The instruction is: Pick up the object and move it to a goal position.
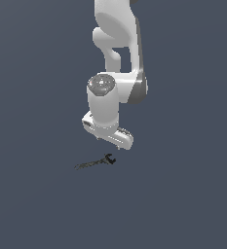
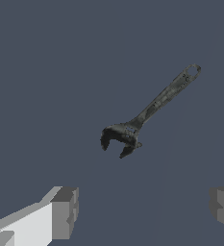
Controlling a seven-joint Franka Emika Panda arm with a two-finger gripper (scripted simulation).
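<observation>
Where the wrench (image 2: 144, 114) lies — hand (image 2: 142, 211) above, fingers spread.

Exterior view distant, facing arm (image 1: 116, 73), wrist view close, downward, both showing wrench (image 2: 144, 113)

Wrench (image 2: 147, 111) – dull, mottled dark metal; arm (image 1: 112, 92) – smooth, glossy white plastic w/ grey trim.

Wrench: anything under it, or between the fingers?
The wrench lies flat on the bare grey floor; whatever its body covers is hidden. The open gripper holds nothing between its fingers.
</observation>
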